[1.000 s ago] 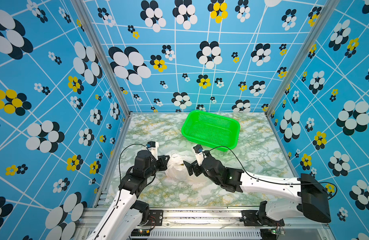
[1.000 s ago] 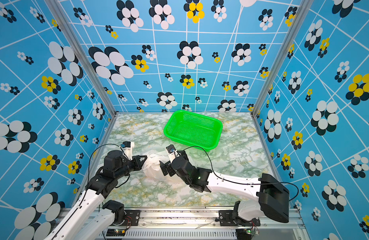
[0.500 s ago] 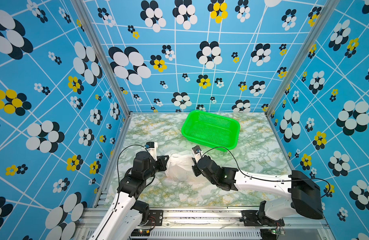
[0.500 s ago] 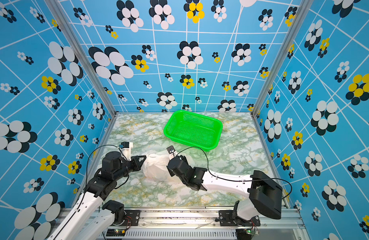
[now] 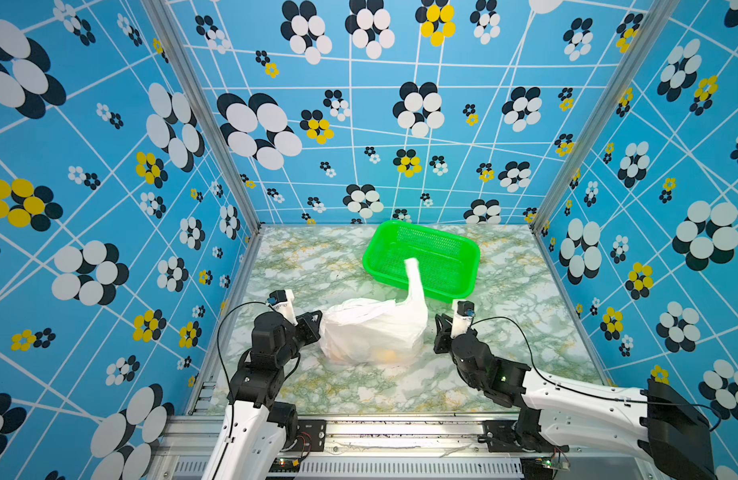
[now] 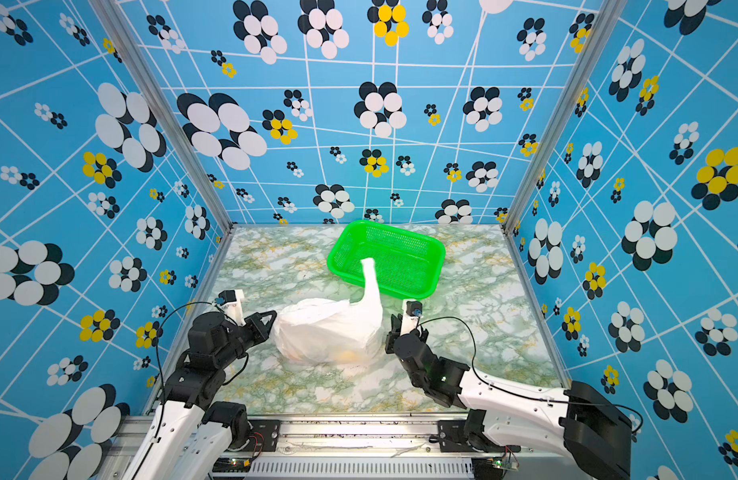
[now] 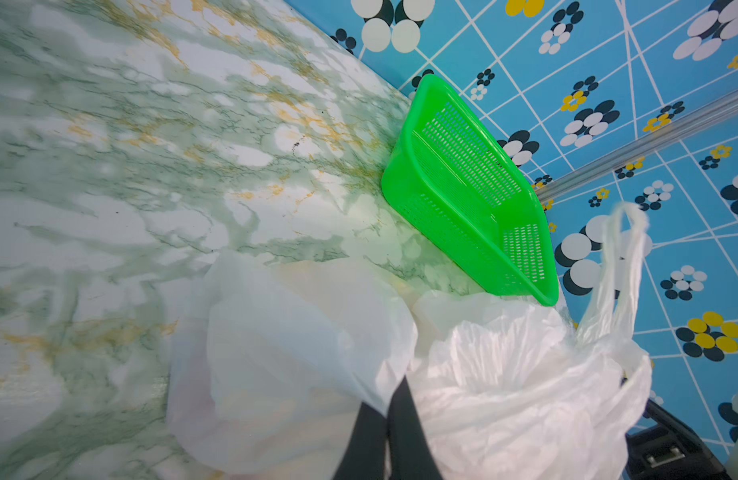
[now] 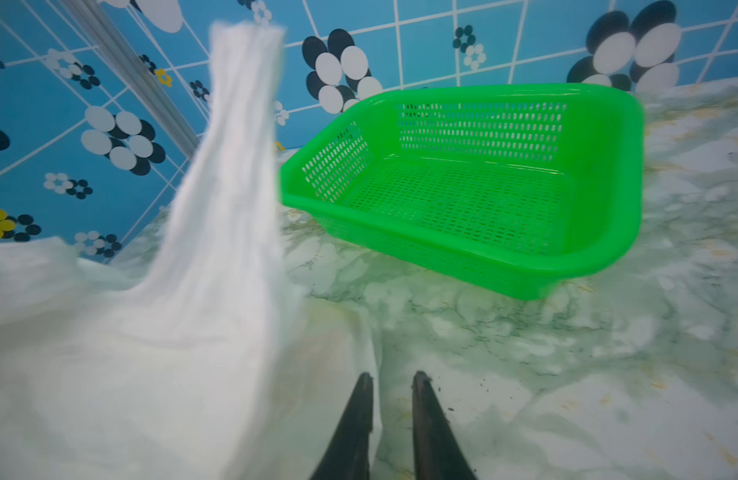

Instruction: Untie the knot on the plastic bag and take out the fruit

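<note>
The table [image 5: 525, 299] is big and looks like green and white stone. At the back sits a green basket [image 5: 425, 230] with nothing in it. In front of it, near the middle, lies the white bag [image 5: 371, 332], a little apart from the basket. The bag is thin, soft and crinkly. I think it is light, floppy and a bit slippery, and it can rip if pulled hard.

The left gripper [image 5: 317, 324] is closed and pinches the bag's left side. The right gripper [image 8: 390, 382] is just beside the bag's right side. Its jaws stand a little apart, with nothing between them.

One handle [image 5: 415, 286] sticks up, loose. I cannot see a knot, so I think it is undone or nearly so. That handle, or the rim by it, looks like the best place to grab to pull the mouth wide.

The fruit [image 5: 386, 354] is inside the bag. Only dim yellow-orange shapes show through. I think they are small and easy to pinch.
</note>
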You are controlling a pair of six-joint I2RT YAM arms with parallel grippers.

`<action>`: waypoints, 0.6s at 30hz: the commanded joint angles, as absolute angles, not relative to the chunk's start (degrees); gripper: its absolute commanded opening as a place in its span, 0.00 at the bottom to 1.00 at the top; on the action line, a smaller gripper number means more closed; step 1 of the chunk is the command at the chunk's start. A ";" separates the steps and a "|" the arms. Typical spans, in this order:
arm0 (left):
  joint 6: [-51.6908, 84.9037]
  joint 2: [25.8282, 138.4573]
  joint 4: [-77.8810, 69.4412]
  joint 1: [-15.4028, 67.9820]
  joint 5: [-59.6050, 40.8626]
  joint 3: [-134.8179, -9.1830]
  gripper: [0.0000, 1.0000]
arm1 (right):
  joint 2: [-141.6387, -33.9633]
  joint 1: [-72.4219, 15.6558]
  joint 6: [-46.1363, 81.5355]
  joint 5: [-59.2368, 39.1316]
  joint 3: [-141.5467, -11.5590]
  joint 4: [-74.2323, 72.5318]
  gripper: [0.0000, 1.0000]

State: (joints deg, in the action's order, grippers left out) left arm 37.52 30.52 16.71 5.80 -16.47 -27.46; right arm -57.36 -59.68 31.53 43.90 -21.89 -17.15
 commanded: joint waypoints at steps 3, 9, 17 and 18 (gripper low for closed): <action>38.74 28.92 15.07 4.66 -14.61 -26.62 0.00 | -53.05 -59.48 33.75 48.41 -20.76 -14.79 0.27; 36.47 26.93 16.14 4.70 -16.50 -27.17 0.66 | -52.84 -59.73 26.39 38.64 -22.75 -17.14 0.78; 28.97 11.51 18.22 6.87 -17.57 -27.09 0.92 | -58.70 -60.90 23.61 31.95 -38.02 -4.36 0.97; 28.66 9.90 16.80 7.96 -18.77 -26.28 0.93 | -60.50 -60.95 23.84 32.12 -40.58 -2.25 0.98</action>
